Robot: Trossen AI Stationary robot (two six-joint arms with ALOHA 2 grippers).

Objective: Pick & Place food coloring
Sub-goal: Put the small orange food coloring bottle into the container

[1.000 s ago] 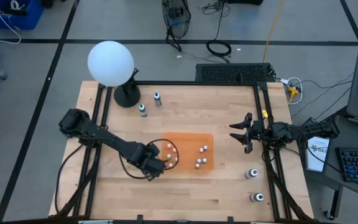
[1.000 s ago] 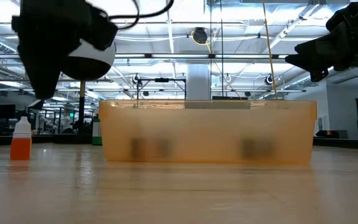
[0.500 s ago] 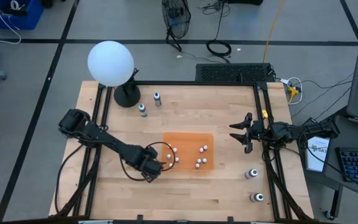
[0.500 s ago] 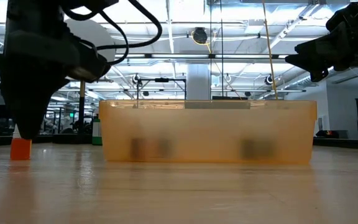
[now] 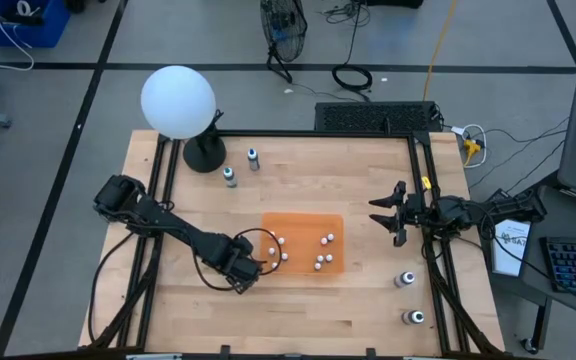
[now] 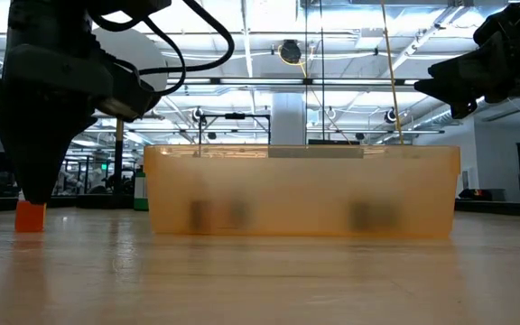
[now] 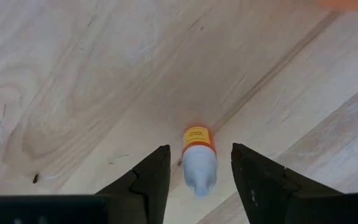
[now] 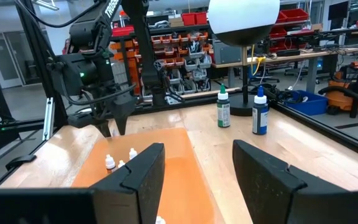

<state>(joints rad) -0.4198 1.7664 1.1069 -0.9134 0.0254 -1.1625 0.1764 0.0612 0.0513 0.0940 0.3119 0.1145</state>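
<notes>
One small, light orange bottle [image 7: 198,158] is being straddled, ungripped, by half-open left gripper [image 7: 197,171]; best pinched mid-body.

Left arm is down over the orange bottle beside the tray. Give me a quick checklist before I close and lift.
1. Orange bottle sits between the left gripper fingers: ok, centred in the left wrist view.
2. Fingers apart, not yet gripping: ok, gaps show on both sides of the bottle.
3. Bottle upright on the table: ok, cap points up at the wrist camera.
4. Gripper low enough: ok, its tip reaches the bottle in the low view.
5. Orange tray free to receive it: ok, bare floor shows between the bottles inside.
6. Right gripper out of the way: ok, parked open at the table's right edge.
</notes>
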